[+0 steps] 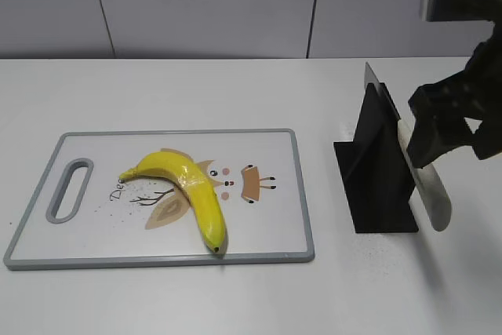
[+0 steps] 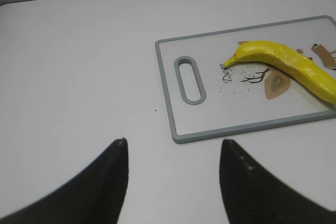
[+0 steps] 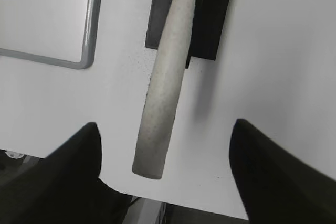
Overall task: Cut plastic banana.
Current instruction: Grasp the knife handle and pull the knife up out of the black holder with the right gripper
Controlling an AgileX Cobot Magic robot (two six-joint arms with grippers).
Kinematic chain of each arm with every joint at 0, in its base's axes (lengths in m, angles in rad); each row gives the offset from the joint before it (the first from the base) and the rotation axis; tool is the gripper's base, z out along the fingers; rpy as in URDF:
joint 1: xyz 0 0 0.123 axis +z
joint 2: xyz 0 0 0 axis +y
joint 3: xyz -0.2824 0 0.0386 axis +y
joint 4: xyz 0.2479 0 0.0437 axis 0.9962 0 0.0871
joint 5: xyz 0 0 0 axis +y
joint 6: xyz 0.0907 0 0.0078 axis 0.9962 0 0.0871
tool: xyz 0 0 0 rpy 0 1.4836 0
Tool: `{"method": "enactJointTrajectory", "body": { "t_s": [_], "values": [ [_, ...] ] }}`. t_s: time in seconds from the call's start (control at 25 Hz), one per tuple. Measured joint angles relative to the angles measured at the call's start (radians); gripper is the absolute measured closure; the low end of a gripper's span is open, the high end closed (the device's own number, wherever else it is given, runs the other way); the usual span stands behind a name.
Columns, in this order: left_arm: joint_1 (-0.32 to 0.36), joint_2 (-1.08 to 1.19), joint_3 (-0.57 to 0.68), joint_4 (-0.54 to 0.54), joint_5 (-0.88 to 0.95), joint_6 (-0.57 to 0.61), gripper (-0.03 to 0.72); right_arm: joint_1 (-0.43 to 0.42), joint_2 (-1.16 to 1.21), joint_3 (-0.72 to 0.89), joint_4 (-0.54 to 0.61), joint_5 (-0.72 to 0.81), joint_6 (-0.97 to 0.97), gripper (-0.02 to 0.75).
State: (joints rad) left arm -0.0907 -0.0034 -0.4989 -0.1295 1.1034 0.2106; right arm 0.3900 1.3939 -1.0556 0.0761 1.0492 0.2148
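The plastic banana [image 1: 188,192] lies on the cutting board [image 1: 267,249], over its cartoon print. Only the right wrist view shows the knife handle [image 3: 163,93] between the right gripper's [image 3: 165,145] wide-spread fingers [image 3: 68,161], untouched. The left gripper [image 2: 173,153] hangs open, empty. Board lettering starts "De".

Yellow plastic banana [image 1: 190,191], grey-rimmed board [image 1: 301,194]

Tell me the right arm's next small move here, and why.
Probably close the right gripper on the knife handle. The wrist view shows its jaws open on either side of the pale handle, which sticks out of the black holder, and nothing is gripped yet. The banana lies uncut on the board, so the knife has to come out first.
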Motion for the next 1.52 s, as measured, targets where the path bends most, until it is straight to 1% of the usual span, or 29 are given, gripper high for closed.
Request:
{"method": "enactJointTrajectory", "body": {
  "t_s": [0.24, 0.56, 0.64, 0.68, 0.76, 0.84, 1.16, 1.52],
  "values": [
    [0.000, 0.000, 0.000, 0.000, 0.000, 0.000, 0.152, 0.000, 0.115, -0.001, -0.001, 0.001, 0.083, 0.208],
    [0.000, 0.000, 0.000, 0.000, 0.000, 0.000, 0.152, 0.000, 0.247, -0.001, 0.000, 0.002, 0.110, 0.218],
    [0.000, 0.000, 0.000, 0.000, 0.000, 0.000, 0.152, 0.000, 0.255, -0.001, 0.013, 0.002, 0.114, 0.244],
    [0.000, 0.000, 0.000, 0.000, 0.000, 0.000, 0.152, 0.000, 0.256, -0.001, 0.024, 0.002, 0.120, 0.277],
    [0.000, 0.000, 0.000, 0.000, 0.000, 0.000, 0.152, 0.000, 0.257, -0.001, 0.055, 0.002, 0.130, 0.386],
    [0.000, 0.000, 0.000, 0.000, 0.000, 0.000, 0.152, 0.000, 0.259, -0.001, 0.064, 0.004, 0.134, 0.572],
    [0.000, 0.000, 0.000, -0.001, 0.000, 0.000, 0.152, 0.000, 0.250, -0.001, 0.058, 0.022, 0.141, 0.575],
    [0.000, 0.000, 0.000, -0.001, 0.000, 0.000, 0.153, 0.000, 0.112, -0.001, 0.058, 0.046, 0.141, 0.575]
  ]
}}
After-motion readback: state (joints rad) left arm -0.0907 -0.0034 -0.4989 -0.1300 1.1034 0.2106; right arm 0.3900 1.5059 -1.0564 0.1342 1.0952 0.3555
